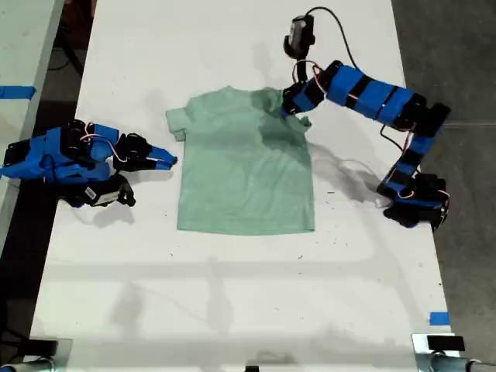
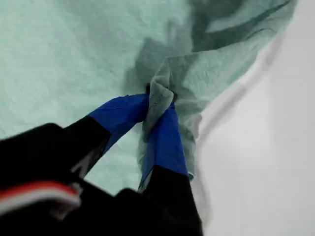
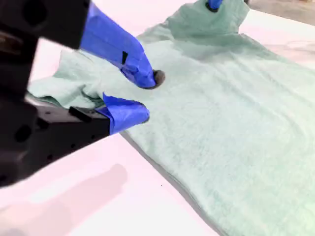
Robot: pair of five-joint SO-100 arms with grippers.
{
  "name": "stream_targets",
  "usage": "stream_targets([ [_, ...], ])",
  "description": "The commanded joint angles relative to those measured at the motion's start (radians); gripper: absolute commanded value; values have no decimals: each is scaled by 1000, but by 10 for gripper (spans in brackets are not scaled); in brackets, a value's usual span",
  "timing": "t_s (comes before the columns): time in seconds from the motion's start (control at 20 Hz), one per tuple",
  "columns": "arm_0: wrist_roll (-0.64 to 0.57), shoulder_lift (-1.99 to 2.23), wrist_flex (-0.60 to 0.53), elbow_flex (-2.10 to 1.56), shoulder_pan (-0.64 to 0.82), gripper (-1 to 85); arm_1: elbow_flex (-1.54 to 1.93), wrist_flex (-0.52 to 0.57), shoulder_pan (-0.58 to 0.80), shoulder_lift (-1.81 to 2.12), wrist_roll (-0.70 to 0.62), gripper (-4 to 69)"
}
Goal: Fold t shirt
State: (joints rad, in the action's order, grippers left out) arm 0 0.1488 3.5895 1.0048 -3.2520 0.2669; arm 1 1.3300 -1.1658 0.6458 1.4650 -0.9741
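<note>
Pinched tight, my first gripper (image 2: 160, 105) has its two blue-taped fingers closed on a bunched fold of the t shirt (image 1: 244, 167), at the sleeve toward the upper right of the garment in the exterior view. The cloth there is gathered into a small ridge with creases running away from the jaws, and the sleeve edge curls up off the white table (image 1: 232, 310). The fabric is a soft, matte, pale mint-green knit with a fine fuzzy weave.

My second gripper (image 3: 135, 96) rests with its jaws apart, holding nothing, its blue tips just beside the opposite sleeve at the exterior view's left; in its own view the lower finger sits at the shirt's edge and the upper one hovers over the cloth.

The t shirt lies mostly flat and spread near the table's middle, between the two arms. Its long axis runs up and down the exterior view, round neck toward the top of the frame, straight hem toward the bottom.
</note>
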Motion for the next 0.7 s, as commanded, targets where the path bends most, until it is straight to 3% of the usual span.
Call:
stream_targets([
  [0.0, 21, 5, 2, -40, 6, 51, -74, 94, -138, 25, 25, -3],
  [0.25, 37, 5, 3, -40, 6, 87, -114, 225, -295, -178, 61, 2],
  [0.35, 37, 3, 3, -40, 6, 88, -189, 212, -319, -261, 44, 110],
  [0.4, 37, 3, 3, -40, 6, 90, -232, 172, -319, -272, 26, 267],
  [0.45, 37, 3, 3, -40, 6, 92, -258, 129, -310, -249, 11, 326],
  [0.5, 37, 3, 3, -40, 5, 95, -264, 83, -291, -193, -6, 363],
  [0.65, 34, 3, 3, -40, 5, 99, -206, -60, -207, 58, -32, 360],
])
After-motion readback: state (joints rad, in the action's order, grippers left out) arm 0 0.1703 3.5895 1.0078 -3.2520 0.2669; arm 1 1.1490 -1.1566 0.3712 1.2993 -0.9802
